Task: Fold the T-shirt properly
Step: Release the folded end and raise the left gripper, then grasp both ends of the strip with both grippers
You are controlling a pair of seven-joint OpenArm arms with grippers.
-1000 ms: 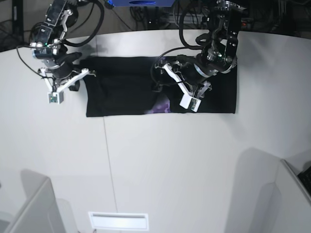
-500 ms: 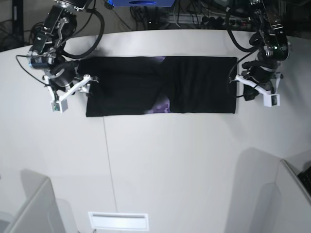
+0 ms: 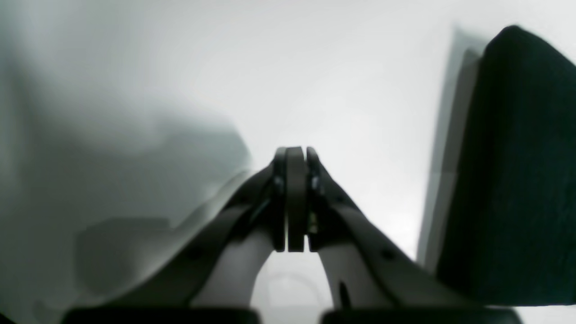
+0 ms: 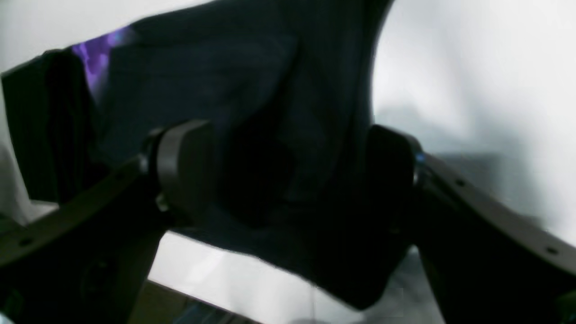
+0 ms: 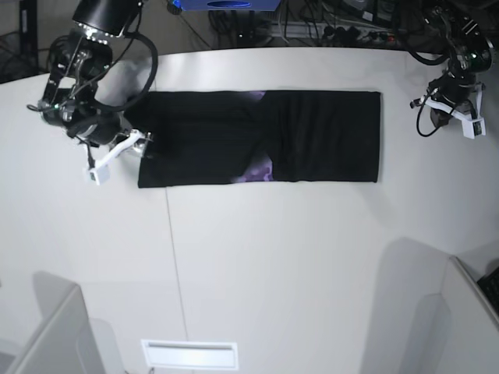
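Note:
The T-shirt lies flat on the white table as a long black rectangle, with purple print showing at a fold near its middle. My right gripper is at the shirt's left end. In the right wrist view it is open, with its fingers above the black cloth. My left gripper is off the shirt's right end, over bare table. In the left wrist view it is shut and empty, with the shirt's edge to its right.
A seam in the white table runs from the shirt's front left corner toward the front. Grey panels stand at the front left and front right. Cables and a blue box lie behind the table.
My left gripper has left the shirt's middle, moved right past its right end, and drawn away over bare table. My right gripper has shifted slightly forward along the left end.

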